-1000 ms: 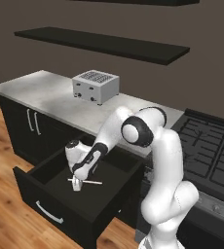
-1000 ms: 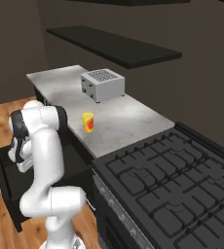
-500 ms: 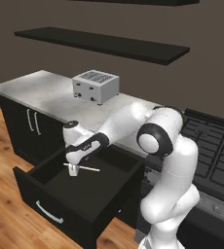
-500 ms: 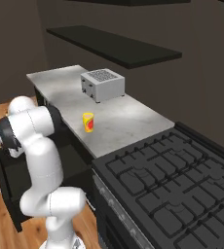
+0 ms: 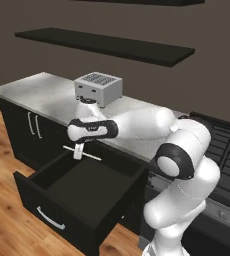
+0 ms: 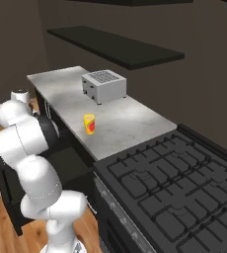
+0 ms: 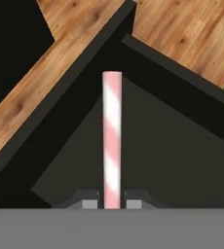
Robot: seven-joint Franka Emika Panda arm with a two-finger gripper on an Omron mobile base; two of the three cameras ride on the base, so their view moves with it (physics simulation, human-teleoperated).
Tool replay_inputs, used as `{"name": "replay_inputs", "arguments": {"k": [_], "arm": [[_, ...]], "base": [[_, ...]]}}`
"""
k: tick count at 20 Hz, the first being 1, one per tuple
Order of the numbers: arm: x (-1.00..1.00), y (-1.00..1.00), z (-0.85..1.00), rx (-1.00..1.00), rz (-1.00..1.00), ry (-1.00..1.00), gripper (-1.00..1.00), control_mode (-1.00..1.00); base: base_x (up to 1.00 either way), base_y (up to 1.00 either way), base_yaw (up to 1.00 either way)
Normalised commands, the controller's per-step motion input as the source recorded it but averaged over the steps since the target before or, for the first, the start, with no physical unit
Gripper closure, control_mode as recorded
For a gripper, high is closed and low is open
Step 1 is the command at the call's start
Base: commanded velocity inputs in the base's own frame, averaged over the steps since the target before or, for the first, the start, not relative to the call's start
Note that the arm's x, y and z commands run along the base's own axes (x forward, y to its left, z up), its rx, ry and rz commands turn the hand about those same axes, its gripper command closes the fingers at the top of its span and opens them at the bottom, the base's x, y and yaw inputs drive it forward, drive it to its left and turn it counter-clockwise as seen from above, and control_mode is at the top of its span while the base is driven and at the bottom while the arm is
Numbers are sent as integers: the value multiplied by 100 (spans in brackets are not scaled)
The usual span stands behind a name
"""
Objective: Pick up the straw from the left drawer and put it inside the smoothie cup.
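- One straw (image 5: 82,152), clamped crosswise in my pincer (image 5: 78,151), hangs over the open drawer (image 5: 82,192) so it clears the walls.
- Cup (image 6: 89,124) waits upright on the counter (image 6: 130,118), well apart.
- Grey counter holds a toaster (image 5: 98,88); wood floor (image 5: 7,220), dark shelves.

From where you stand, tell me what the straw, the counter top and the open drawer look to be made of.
Straw: likely paper or plastic, matte, pink and white spiral stripes.
Counter top: brushed metal or pale stone, light grey with soft sheen.
Drawer: black matte panels, possibly painted wood, with a silver handle that looks metal.
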Motion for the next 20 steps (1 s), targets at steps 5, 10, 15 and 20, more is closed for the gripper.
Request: {"name": "replay_inputs", "arguments": {"k": [5, 10, 15, 20], "arm": [[0, -3, 100, 15, -3, 0, 100, -100], [0, -32, 99, 12, -8, -1, 100, -100], [3, -74, 61, 14, -1, -8, 100, -100], [9, -89, 42, 21, 0, -2, 100, -100]], "base": [[0, 0, 0], [0, 0, 0], [0, 0, 0], [0, 0, 0]]}}
